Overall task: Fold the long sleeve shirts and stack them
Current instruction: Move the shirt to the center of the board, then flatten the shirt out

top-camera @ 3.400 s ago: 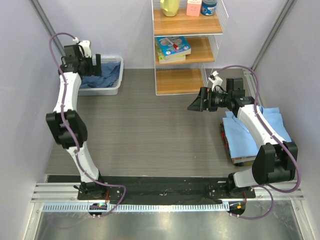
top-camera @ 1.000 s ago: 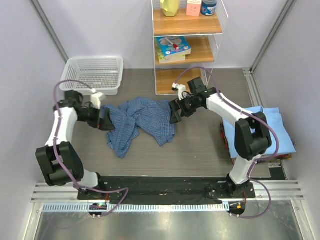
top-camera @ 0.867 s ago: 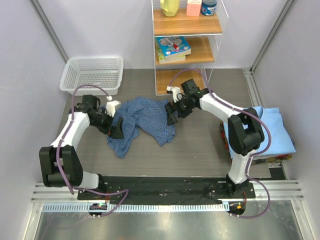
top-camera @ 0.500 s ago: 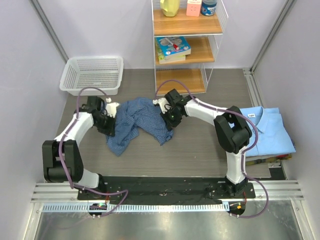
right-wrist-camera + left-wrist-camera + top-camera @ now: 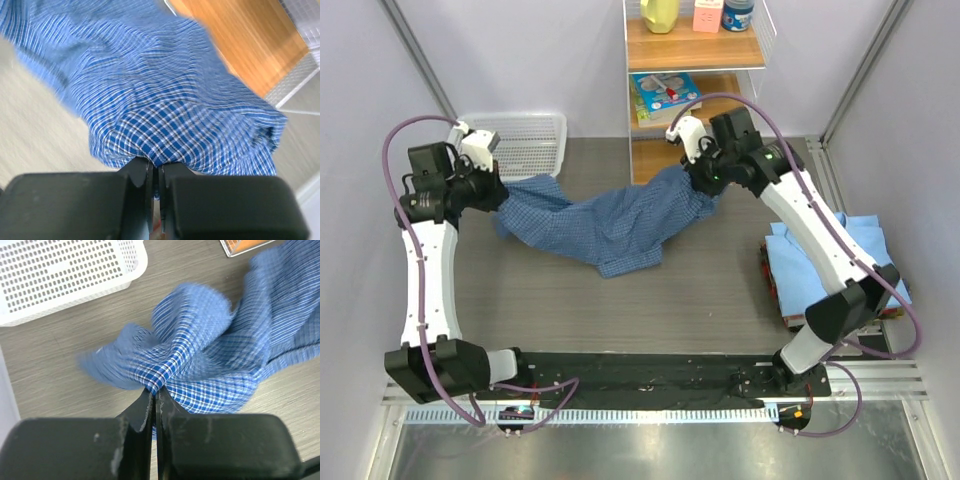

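- Noted grey wood-grain table (image 5: 700, 290) filling the centre of the top view.
- Noted open wooden shelf unit (image 5: 695, 50) at upper centre, against the back wall.
- Found dark blue checked shirt (image 5: 610, 225) strung between both arms across the upper middle of the top view, unfolded and bunched, sagging at mid-span towards the table; cannot tell whether it touches there.
- Found light blue shirt (image 5: 790, 280) lying folded flat at the right edge, collar towards the shelf side, partly hidden by the right arm.
- Noted white mesh basket (image 5: 535, 140) at upper left, just beside the left end of the checked shirt.
- Found left gripper (image 5: 498, 192) at upper left, jaws pressed together on a gathered fold of checked cloth; confirmed in the left wrist view (image 5: 154, 390).
- Found right gripper (image 5: 705, 180) at upper centre, in front of the shelf unit, jaws closed tight, pinching the opposite end of the same shirt; confirmed in the right wrist view (image 5: 155, 167).
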Robot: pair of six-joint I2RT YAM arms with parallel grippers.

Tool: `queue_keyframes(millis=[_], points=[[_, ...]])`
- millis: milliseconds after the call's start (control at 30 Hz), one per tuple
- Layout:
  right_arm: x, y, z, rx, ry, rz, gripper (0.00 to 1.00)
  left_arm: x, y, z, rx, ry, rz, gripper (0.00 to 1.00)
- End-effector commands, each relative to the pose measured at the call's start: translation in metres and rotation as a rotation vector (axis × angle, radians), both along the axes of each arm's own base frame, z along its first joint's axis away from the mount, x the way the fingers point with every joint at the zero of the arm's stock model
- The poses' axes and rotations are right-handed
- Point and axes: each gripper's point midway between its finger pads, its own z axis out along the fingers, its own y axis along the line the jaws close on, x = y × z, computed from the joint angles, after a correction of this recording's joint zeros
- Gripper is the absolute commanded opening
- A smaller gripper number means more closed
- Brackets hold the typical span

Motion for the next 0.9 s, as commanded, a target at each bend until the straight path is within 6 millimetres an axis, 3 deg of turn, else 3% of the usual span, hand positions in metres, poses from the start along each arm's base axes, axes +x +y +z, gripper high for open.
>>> queue_keyframes(millis=[0, 133, 200, 233, 267, 300, 333, 367, 433, 467, 500, 533, 600, 667, 733, 767, 833, 867], points=[[-0.035, -0.027, -0.036, -0.198, 0.132, 0.079, 0.1, -0.001, 0.016, -0.017, 0.02, 0.051, 0.078, 0.0], [-0.036, -0.016, -0.084, -0.233, 0.325, 0.09, 0.15, 0.026, 0.057, -0.049, 0.079, 0.111, 0.203, 0.0], [-0.02, -0.019, -0.098, -0.265, 0.329, 0.042, 0.12, 0.034, 0.068, -0.055, 0.058, 0.151, 0.22, 0.0], [0.004, -0.031, -0.098, -0.277, 0.259, -0.031, 0.08, 0.033, 0.067, -0.057, 0.038, 0.163, 0.201, 0.0], [0.016, -0.039, -0.1, -0.269, 0.237, -0.078, 0.01, 0.028, 0.064, -0.059, 0.032, 0.179, 0.185, 0.0], [0.031, -0.045, -0.103, -0.258, 0.223, -0.111, 0.01, 0.021, 0.056, -0.058, 0.033, 0.168, 0.123, 0.0], [0.048, -0.065, -0.098, -0.265, 0.196, -0.182, 0.01, 0.013, 0.047, -0.057, 0.03, 0.167, 0.066, 0.0], [0.062, -0.069, -0.079, -0.243, 0.147, -0.205, 0.01, -0.005, 0.037, -0.06, 0.013, 0.204, 0.016, 0.0], [0.073, -0.07, -0.062, -0.207, 0.106, -0.21, 0.01, -0.034, 0.005, -0.042, 0.007, 0.144, -0.184, 0.0], [0.079, -0.061, -0.046, -0.165, 0.066, -0.182, 0.01, -0.047, -0.007, -0.034, 0.013, 0.116, -0.256, 0.0], [0.079, -0.054, -0.037, -0.139, 0.05, -0.155, 0.01, -0.075, -0.026, -0.033, -0.019, 0.162, -0.335, 0.0], [0.081, -0.048, -0.024, -0.104, 0.019, -0.135, 0.01, -0.095, -0.056, -0.018, 0.007, 0.079, -0.501, 0.0], [0.081, -0.03, -0.005, -0.076, -0.035, -0.081, 0.01, -0.118, -0.084, -0.011, 0.011, 0.056, -0.609, 0.0], [0.079, -0.016, 0.009, -0.048, -0.073, -0.036, 0.01, -0.152, -0.133, 0.003, -0.059, 0.023, -0.763, 0.0], [0.078, -0.006, 0.019, -0.006, -0.097, 0.001, 0.01, -0.167, -0.168, 0.018, -0.163, 0.009, -0.835, 0.0], [0.074, -0.003, 0.021, 0.005, -0.097, 0.018, 0.01, -0.191, -0.196, 0.026, -0.199, 0.008, -0.951, 0.0], [0.072, 0.0, 0.018, -0.005, -0.104, 0.035, 0.01, -0.208, -0.228, 0.04, -0.245, -0.048, -1.078, 0.0], [0.069, -0.002, 0.007, -0.021, -0.084, 0.036, 0.06, -0.224, -0.241, 0.042, -0.307, 0.01, -1.142, 0.01]])
